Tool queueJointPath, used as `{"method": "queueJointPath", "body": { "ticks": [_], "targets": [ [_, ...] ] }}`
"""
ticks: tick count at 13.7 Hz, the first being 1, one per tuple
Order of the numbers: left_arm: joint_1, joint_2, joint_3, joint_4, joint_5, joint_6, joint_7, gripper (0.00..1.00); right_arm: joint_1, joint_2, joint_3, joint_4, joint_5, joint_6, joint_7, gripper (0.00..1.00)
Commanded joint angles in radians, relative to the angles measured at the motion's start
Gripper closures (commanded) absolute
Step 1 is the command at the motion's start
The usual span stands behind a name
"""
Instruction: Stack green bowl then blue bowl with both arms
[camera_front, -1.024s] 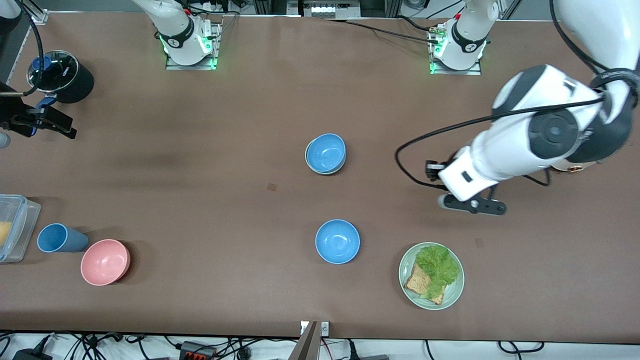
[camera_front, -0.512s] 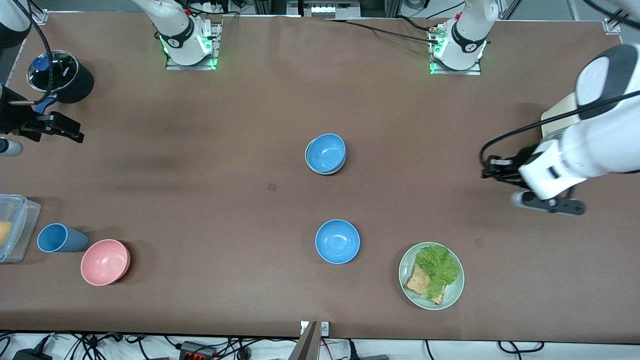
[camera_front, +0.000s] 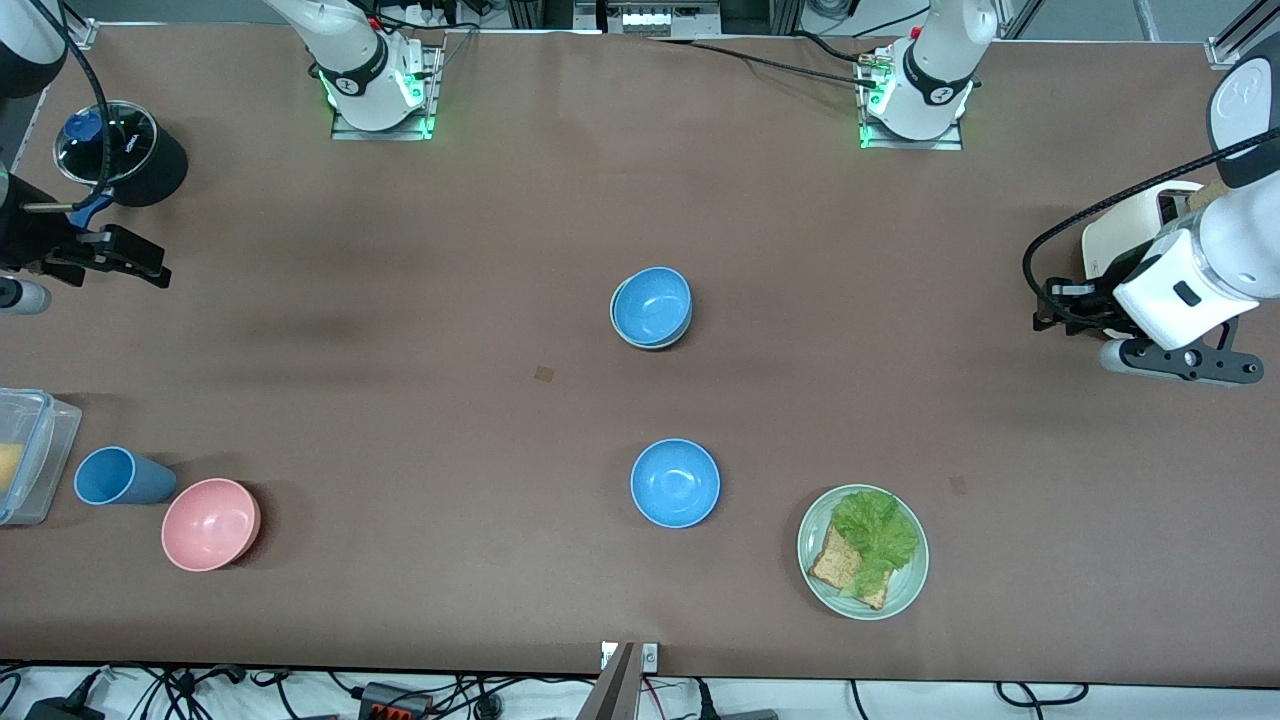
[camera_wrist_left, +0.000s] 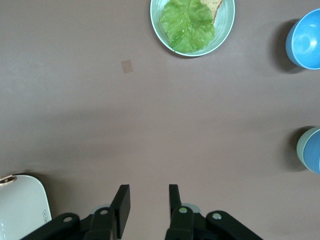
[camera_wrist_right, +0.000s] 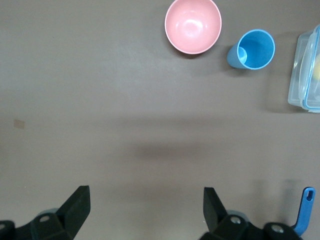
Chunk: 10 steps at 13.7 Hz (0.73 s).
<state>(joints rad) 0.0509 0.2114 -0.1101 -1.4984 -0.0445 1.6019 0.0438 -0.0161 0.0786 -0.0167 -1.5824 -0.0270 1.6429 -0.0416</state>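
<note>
1. Sitting mid-table, the blue bowl (camera_front: 652, 305) is nested inside the green bowl (camera_front: 617, 318), whose pale rim peeks out at one edge.
2. A second blue bowl (camera_front: 675, 482) stands alone, nearer the front camera than the stack, beside the plate (camera_front: 815, 520) holding bread (camera_front: 838, 565) and lettuce (camera_front: 873, 530).
3. The left gripper (camera_wrist_left: 147, 205) hangs over bare table at the left arm's end, near a white appliance (camera_front: 1110, 235); its fingers are parted with nothing between them.
4. The right gripper (camera_wrist_right: 145, 207) hangs over the right arm's end, near a black container (camera_front: 125, 155), its fingers spread wide and empty.
5. A pink bowl (camera_front: 210, 523), blue cup (camera_front: 115, 476) and clear plastic box (camera_front: 30, 450) sit together toward that end.
</note>
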Motion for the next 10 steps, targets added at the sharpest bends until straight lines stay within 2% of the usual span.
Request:
{"method": "queueJointPath", "body": {
  "ticks": [1, 3, 4, 10],
  "targets": [
    [-0.008, -0.052, 0.021, -0.071, -0.012, 0.009, 0.016, 0.52, 0.019, 0.000, -0.002, 0.039, -0.002, -0.014, -0.009, 0.00],
    [-0.011, -0.061, 0.021, -0.072, -0.012, -0.005, 0.013, 0.46, 0.025, 0.000, 0.000, 0.042, -0.001, -0.015, -0.011, 0.00],
    [-0.009, -0.061, 0.021, -0.072, -0.012, -0.020, 0.013, 0.02, 0.027, 0.003, 0.000, 0.041, -0.001, -0.017, -0.011, 0.00],
    [-0.016, -0.060, 0.021, -0.065, -0.014, -0.025, -0.036, 0.00, 0.039, 0.035, -0.003, 0.041, 0.001, -0.018, -0.011, 0.00]
  ]
}}
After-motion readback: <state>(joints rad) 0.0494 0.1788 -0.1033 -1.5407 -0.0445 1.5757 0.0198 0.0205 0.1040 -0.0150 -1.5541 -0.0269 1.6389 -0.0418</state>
